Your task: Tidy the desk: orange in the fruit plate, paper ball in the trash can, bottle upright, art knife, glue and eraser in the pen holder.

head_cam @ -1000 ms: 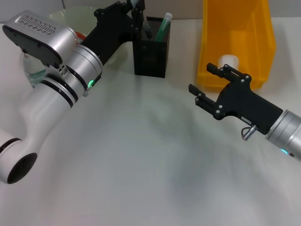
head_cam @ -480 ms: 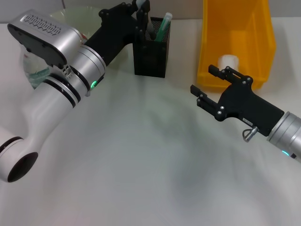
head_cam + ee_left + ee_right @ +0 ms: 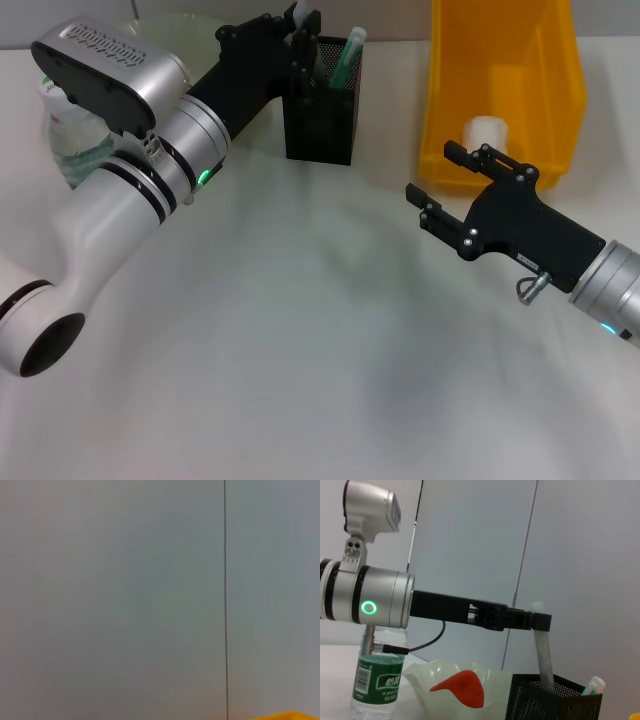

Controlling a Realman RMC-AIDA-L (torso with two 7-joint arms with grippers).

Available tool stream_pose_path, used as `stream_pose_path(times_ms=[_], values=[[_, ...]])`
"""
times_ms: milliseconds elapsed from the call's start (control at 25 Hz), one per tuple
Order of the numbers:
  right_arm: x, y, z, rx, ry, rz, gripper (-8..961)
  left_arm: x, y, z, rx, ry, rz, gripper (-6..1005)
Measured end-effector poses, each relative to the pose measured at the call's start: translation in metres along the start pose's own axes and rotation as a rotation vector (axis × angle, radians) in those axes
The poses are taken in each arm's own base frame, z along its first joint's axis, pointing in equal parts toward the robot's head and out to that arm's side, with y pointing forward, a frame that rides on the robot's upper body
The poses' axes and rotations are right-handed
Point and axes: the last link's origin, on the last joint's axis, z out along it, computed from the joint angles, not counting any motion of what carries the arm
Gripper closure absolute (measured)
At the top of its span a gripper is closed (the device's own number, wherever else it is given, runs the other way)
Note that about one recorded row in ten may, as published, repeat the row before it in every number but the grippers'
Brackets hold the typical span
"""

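Observation:
My left gripper (image 3: 303, 22) hovers over the black mesh pen holder (image 3: 320, 105), shut on the grey glue (image 3: 543, 655). The tube stands upright with its lower end inside the holder (image 3: 555, 700). The green art knife (image 3: 347, 52) leans in the same cup. In the pale green fruit plate (image 3: 427, 680) lies the orange (image 3: 462, 687). Beside the plate, the bottle (image 3: 377, 680) stands upright. A white paper ball (image 3: 487, 130) rests in the yellow trash can (image 3: 500, 60). My right gripper (image 3: 431, 170) is open and holds nothing, above the table in front of the can. The eraser is out of view.
My left arm's silver forearm (image 3: 130, 90) hangs over the plate and bottle at the far left. The left wrist view holds only a bare wall and a yellow corner of the trash can (image 3: 287, 715). White tabletop (image 3: 300, 330) fills the near side.
My left gripper has shifted slightly to the right over the pen holder with the glue in it. The right arm has barely moved.

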Motion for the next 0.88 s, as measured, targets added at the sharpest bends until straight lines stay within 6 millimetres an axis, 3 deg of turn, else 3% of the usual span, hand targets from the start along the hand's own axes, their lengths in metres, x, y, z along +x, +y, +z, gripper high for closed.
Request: stream_pose_path(times_ms=[560,880], values=[[0.0007,-0.0006,-0.0002,0.004,0.005,0.0,315,-0.0021,0.0034,-0.0052,-0.022,0.007,0.0,820],[0.001,-0.0006,-0.0004,0.005,0.006,0.001,316,-0.0005,0.0033,-0.0085,-0.01,0.033,-0.025,489]])
